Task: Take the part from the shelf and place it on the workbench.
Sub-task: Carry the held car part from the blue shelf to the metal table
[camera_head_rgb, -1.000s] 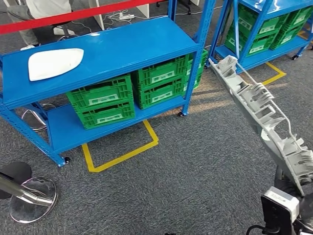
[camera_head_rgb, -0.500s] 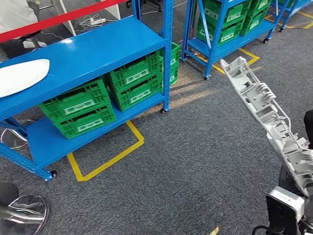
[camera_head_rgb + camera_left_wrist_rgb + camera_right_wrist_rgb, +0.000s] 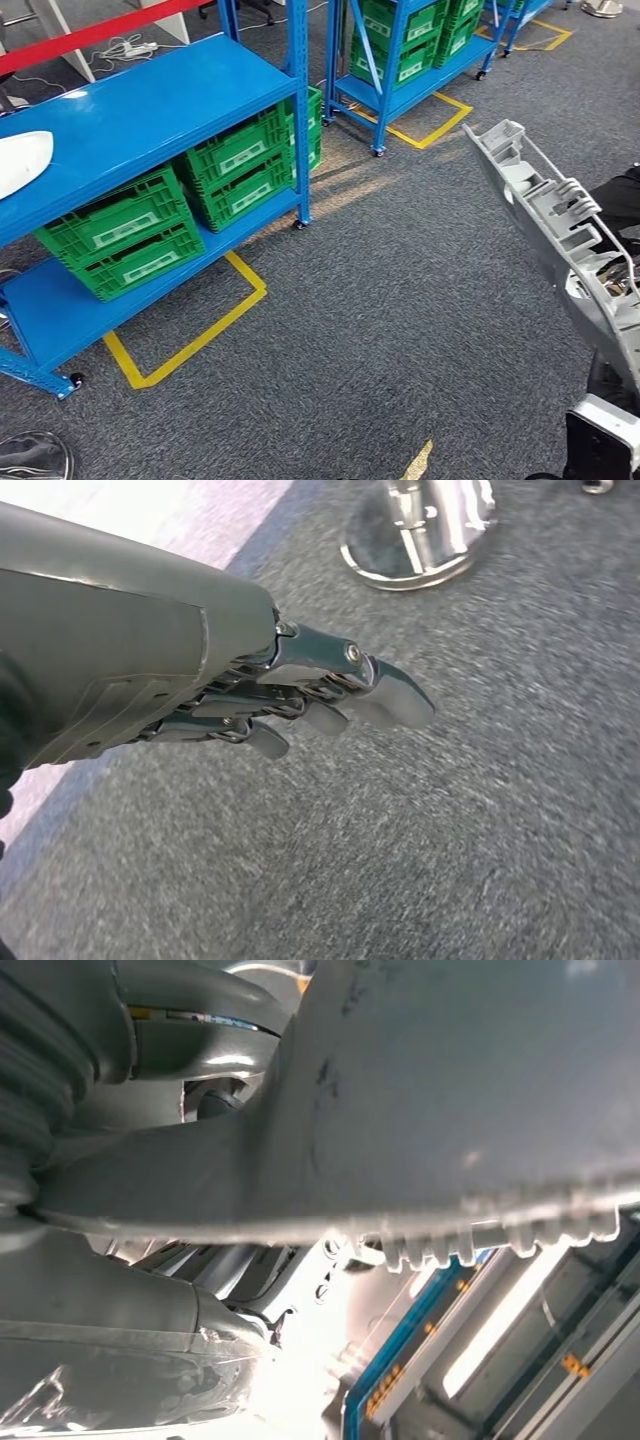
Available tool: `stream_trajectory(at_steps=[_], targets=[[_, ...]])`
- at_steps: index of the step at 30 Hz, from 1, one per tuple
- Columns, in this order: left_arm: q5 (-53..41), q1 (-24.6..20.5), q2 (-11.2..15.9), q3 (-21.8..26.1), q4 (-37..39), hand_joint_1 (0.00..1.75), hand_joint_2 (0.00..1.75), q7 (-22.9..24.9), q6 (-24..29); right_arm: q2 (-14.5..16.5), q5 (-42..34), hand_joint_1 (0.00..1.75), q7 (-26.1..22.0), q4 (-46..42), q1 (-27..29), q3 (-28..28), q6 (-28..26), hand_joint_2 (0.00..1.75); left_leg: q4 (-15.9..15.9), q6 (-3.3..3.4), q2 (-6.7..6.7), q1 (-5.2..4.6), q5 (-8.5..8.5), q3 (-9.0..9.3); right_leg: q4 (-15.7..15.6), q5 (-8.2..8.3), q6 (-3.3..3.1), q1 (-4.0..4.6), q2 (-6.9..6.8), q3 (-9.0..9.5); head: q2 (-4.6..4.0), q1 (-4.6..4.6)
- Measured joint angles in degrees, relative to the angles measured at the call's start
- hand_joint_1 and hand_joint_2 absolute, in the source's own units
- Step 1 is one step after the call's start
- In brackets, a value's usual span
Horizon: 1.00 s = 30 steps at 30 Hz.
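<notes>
Grey ribbed plastic part [image 3: 562, 235], long and moulded, juts up at a slant on our right side above the dark grey carpet floor [image 3: 392, 320]. Our right hand [image 3: 128, 1290] grips it from below, its smooth face pressed close over the wrist camera. Our left hand [image 3: 302, 695] hangs over the carpet holding nothing, fingers stretched out and slightly apart. Off to the left stands the blue metal shelf [image 3: 151, 105] with green plastic crates [image 3: 121, 235] beneath.

part [image 3: 562, 235]: lower end cut by frame edge | right hand [image 3: 113, 1290]: fingers hidden behind part
</notes>
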Motion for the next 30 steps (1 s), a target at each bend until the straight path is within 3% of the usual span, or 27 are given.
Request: stream_trajectory(at_steps=[1, 2, 4, 6, 10, 13, 15, 16, 18, 19, 20, 22, 23, 24, 26, 28, 30], targets=[[0.00, -0.02, 0.00, 0.00, 0.00, 0.00, 1.75, -0.01, -0.05, 0.01, -0.03, 1.75, -0.02, -0.02, 0.14, -0.18, 0.01, 1.75, 0.02, 0.01, 0.67, -0.02, -0.03, 0.01, -0.35, 0.72, 0.03, 0.00, -0.17, 0.43, 0.00, 0.02], [0.00, -0.09, 0.00, 0.00, 0.00, 0.00, 1.75, -0.02, -0.10, 0.02, -0.05, 1.75, -0.03, -0.03, 0.25, -0.34, 0.01, 1.75, 0.02, -0.03, 1.26, -0.03, -0.07, 0.06, -2.80, 2.26, 0.00, -0.01, -0.56, 1.93, 0.00, 0.01], [0.01, -0.20, -0.01, 0.00, 0.00, 0.00, 1.75, -0.04, -0.19, 0.04, -0.03, 1.75, -0.01, -0.05, 0.30, -0.55, 0.01, 1.75, 0.10, -0.32, 2.27, -0.22, -0.26, 0.20, -10.23, 4.98, -0.24, 0.19, -2.64, 6.21, 0.00, 0.06], [0.02, -0.20, -0.01, 0.00, 0.00, 0.00, 1.75, -0.05, -0.22, 0.07, 0.04, 1.75, 0.05, -0.16, 0.27, -0.64, 0.00, 1.75, 0.29, -0.79, 3.13, -0.56, -0.40, 0.22, -14.19, 5.71, -0.82, 0.50, -3.97, 8.38, 0.00, 0.01], [0.04, -0.30, -0.02, 0.00, 0.00, 0.00, 1.75, -0.05, -0.35, 0.09, 0.59, 1.75, 0.47, -0.26, 0.30, -0.80, -0.01, 1.75, 0.34, -1.66, 4.74, -0.61, -0.52, 0.29, -14.51, 6.04, -2.06, 0.59, -2.21, 8.08, 0.00, 0.06], [0.04, -0.33, -0.02, 0.00, 0.00, 0.00, 1.75, -0.05, -0.38, 0.09, 0.68, 1.75, 0.52, -0.27, 0.29, -0.83, -0.01, 1.75, 0.38, -1.82, 4.82, -0.60, -0.68, 0.25, -14.68, 6.18, -2.26, 0.47, -1.97, 8.14, 0.00, 0.07], [0.05, -0.33, -0.02, 0.00, 0.00, 0.00, 1.75, -0.07, -0.40, 0.09, 0.75, 1.75, 0.56, -0.32, 0.28, -0.85, -0.01, 1.75, 0.92, -1.99, 3.78, -0.50, -1.26, 0.06, -14.72, 6.28, -2.43, 0.36, -1.78, 8.13, 0.00, -0.02], [0.05, -0.33, -0.02, 0.00, 0.00, 0.00, 1.75, -0.09, -0.45, 0.10, 0.84, 1.75, 0.62, -0.36, 0.24, -0.89, -0.01, 1.75, 3.00, -2.16, 2.40, -0.38, -2.70, -0.80, -14.75, 6.37, -2.62, 0.29, -1.42, 8.06, 0.00, -0.16], [0.08, -0.15, -0.02, 0.00, 0.00, 0.00, 1.75, -0.12, -0.58, 0.11, 1.03, 1.75, 0.76, -0.42, 0.21, -0.97, 0.00, 1.75, 10.32, -2.32, -0.47, -0.20, -5.46, -4.07, -14.72, 6.60, -3.04, 0.36, 0.72, 7.83, 0.00, -0.43], [0.08, -0.07, -0.02, 0.00, 0.00, 0.00, 1.75, -0.12, -0.62, 0.11, 1.08, 1.75, 0.80, -0.42, 0.22, -0.98, 0.01, 1.75, 12.01, -2.18, -1.25, -0.16, -5.38, -4.87, -14.68, 6.68, -3.15, 0.43, 1.92, 7.75, 0.00, -0.51], [0.09, 0.01, -0.02, 0.00, 0.00, 0.00, 1.75, -0.12, -0.64, 0.11, 1.10, 1.75, 0.81, -0.42, 0.25, -1.00, 0.01, 1.75, 11.01, -1.91, -1.96, -0.16, -3.80, -4.47, -14.64, 6.75, -3.18, 0.51, 3.06, 7.75, 0.00, -0.52], [0.11, 0.00, 0.08, 0.02, 0.00, 0.00, 1.75, -0.12, -0.71, 0.11, 1.14, 1.75, 0.90, -0.42, 0.19, -1.01, 0.01, 1.75, 4.25, -1.19, -4.47, -0.11, -0.57, -1.47, -14.50, 6.85, -2.93, 0.57, 4.31, 7.64, 0.00, -0.47], [0.13, -0.01, 0.13, 0.03, 0.00, 0.00, 1.75, -0.12, -0.80, 0.11, 1.19, 1.75, 0.96, -0.44, 0.17, -1.02, 0.01, 1.75, 2.14, -0.97, -5.45, -0.10, -0.09, -0.58, -14.39, 6.95, -2.70, 0.55, 4.86, 7.38, 0.00, -0.49], [0.13, -0.04, 0.18, 0.03, 0.00, 0.00, 1.75, -0.12, -0.88, 0.11, 1.24, 1.75, 1.03, -0.46, 0.18, -1.02, 0.00, 1.75, 1.16, -0.83, -5.89, -0.13, -0.17, -0.24, -14.35, 7.11, -2.37, 0.47, 5.42, 7.06, 0.00, -0.47], [0.13, -0.11, 0.15, 0.03, -0.01, 0.00, 1.75, -0.12, -0.99, 0.11, 1.37, 1.75, 1.15, -0.51, 0.30, -1.04, -0.01, 1.75, 0.28, -0.64, -4.84, -0.06, -0.15, -0.04, -14.35, 7.38, -1.67, 0.29, 6.23, 6.38, 0.00, -0.51], [0.12, -0.13, 0.16, 0.02, -0.02, 0.00, 1.75, -0.16, -0.99, 0.11, 1.46, 1.75, 1.21, -0.55, 0.31, -1.06, -0.01, 1.75, -0.46, -0.22, -3.45, 0.11, 0.29, 0.17, -12.41, 6.10, -1.04, 0.37, 4.16, 5.07, 0.00, -0.29], [0.11, -0.06, 0.21, 0.03, -0.02, 0.00, 1.75, -0.20, -1.00, 0.12, 1.48, 1.75, 1.20, -0.57, 0.18, -1.02, -0.01, 1.75, -0.73, 0.08, -1.94, 0.07, 0.41, 0.28, -6.11, 2.69, -0.47, 0.35, 0.92, 2.02, 0.00, -0.04]])
